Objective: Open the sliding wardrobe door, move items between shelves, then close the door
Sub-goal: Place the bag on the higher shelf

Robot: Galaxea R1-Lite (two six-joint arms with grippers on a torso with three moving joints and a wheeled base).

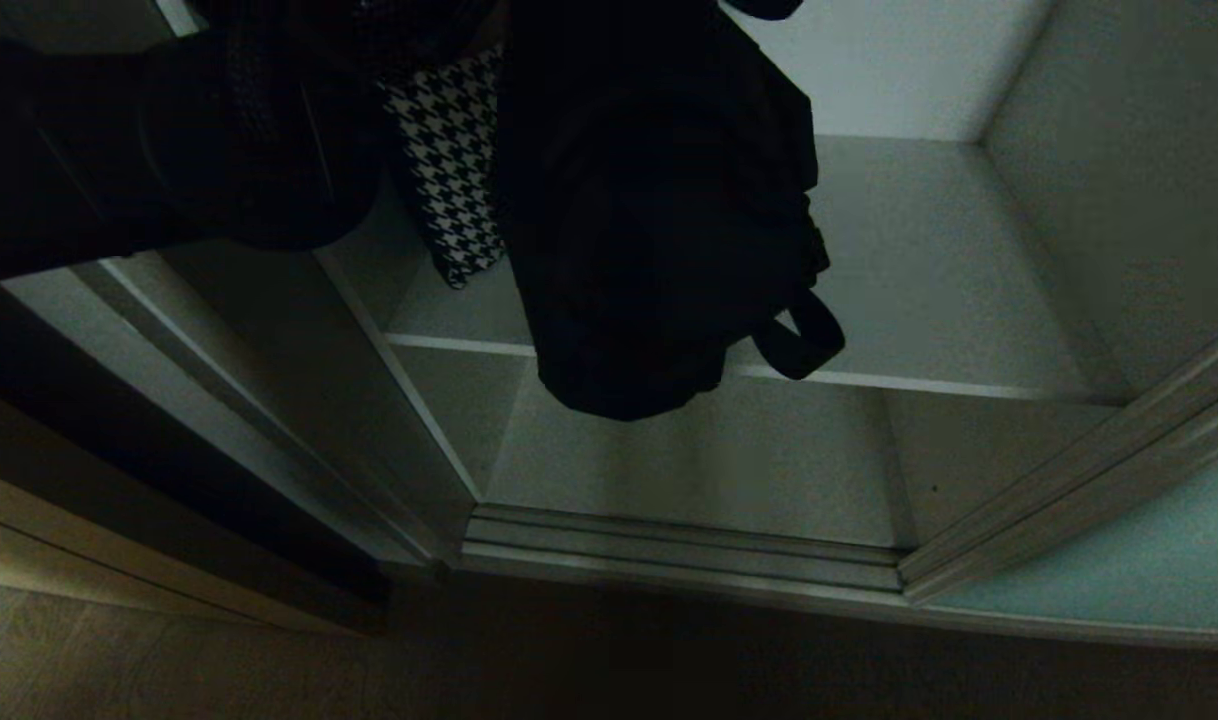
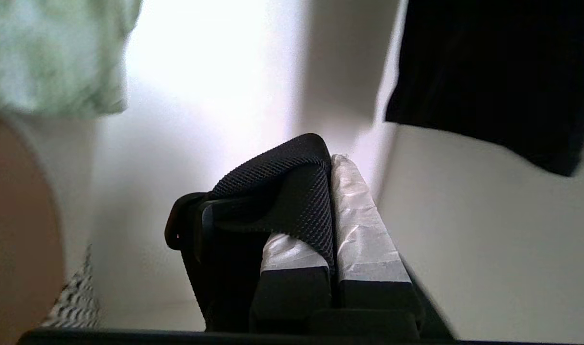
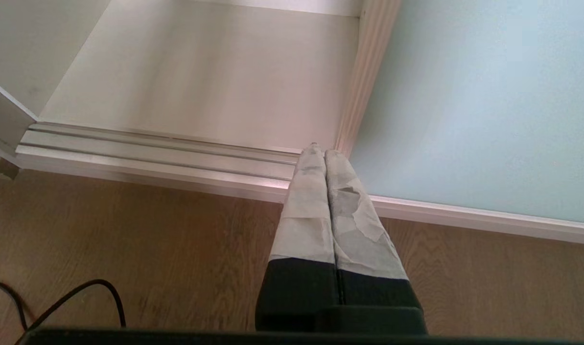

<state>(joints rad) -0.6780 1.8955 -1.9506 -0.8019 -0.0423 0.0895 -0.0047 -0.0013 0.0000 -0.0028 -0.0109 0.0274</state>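
Head view showed the wardrobe open, its frosted blue-green door (image 1: 1119, 560) slid aside to the right so the shelves (image 1: 929, 260) could be reached. A soft black bag (image 1: 659, 220) hung in mid-air before the upper shelf, strap loop dangling, beside a houndstooth cloth (image 1: 454, 160). The left gripper (image 2: 331, 165) was clenched on a textured mesh strap (image 2: 292, 191) between its taped fingers, seemingly carrying the bag by it. The right gripper (image 3: 324, 153) hung idle, jaws pressed together on nothing, above the wood floor (image 3: 153, 239) near the ridged metal track (image 3: 153, 153).
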